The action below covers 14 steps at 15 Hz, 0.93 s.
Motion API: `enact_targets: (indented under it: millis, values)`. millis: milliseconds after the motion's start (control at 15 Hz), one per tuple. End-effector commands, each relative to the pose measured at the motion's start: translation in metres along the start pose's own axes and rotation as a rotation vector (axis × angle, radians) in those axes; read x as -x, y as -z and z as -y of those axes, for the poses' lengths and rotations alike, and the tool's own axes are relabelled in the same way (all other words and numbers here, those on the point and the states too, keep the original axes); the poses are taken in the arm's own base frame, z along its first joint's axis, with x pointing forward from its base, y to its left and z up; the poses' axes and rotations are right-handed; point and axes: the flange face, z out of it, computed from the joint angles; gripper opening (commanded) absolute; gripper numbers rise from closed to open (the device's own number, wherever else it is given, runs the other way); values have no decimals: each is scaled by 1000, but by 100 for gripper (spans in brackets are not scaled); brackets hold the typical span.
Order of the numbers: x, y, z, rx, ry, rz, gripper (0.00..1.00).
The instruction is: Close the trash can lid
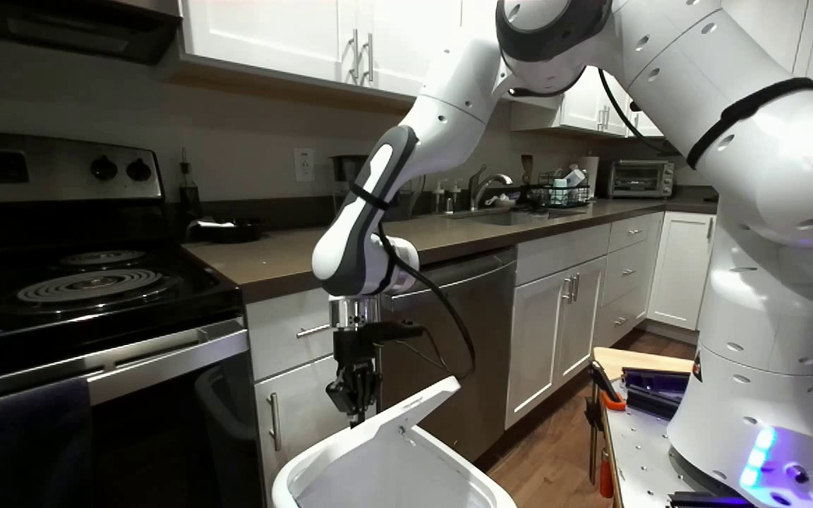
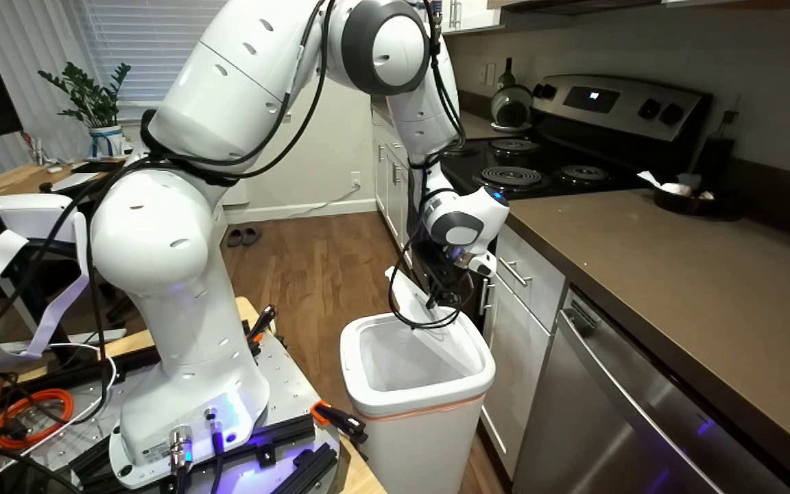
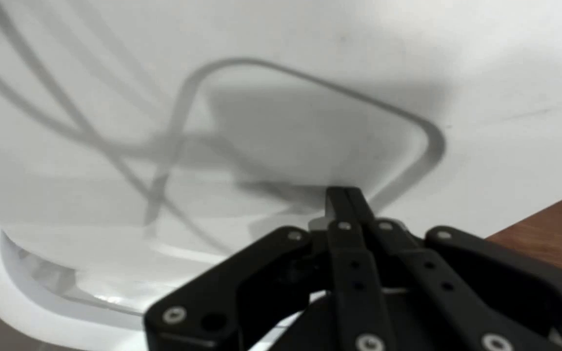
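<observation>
The white trash can (image 1: 477, 490) stands on the floor in front of the cabinets; its rim also shows in an exterior view (image 2: 422, 400) and at the lower left of the wrist view (image 3: 42, 312). Its white lid (image 1: 417, 408) is partly raised and tilted over the opening, also seen in an exterior view (image 2: 410, 295). The lid (image 3: 300, 131) fills most of the wrist view, with shadows on it. My black gripper (image 1: 356, 420) is at the lid, fingers pointing down (image 2: 432, 302). Its fingertips (image 3: 343, 190) are together with nothing between them, very close to the lid; I cannot tell if they touch.
The dishwasher (image 2: 607, 405), a white cabinet door (image 1: 293, 409) and the stove (image 1: 96, 303) stand near the trash can. The robot's metal table (image 2: 299, 405), with tools on it, is on the can's other side. A loose cable (image 2: 395, 295) hangs beside the gripper.
</observation>
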Motion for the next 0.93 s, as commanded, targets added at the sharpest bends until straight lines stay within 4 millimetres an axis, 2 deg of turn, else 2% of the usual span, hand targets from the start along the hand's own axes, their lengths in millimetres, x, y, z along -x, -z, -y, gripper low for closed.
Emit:
enact_targets:
  millis: [0,333,600,867]
  values:
    - [20,-15,5,-57,-1,59,3]
    - [48,-44,4,-53,-64,96,3]
    - [53,-66,-2,63,-58,-65,3]
    - [59,-100,-7,122,-62,-214,3]
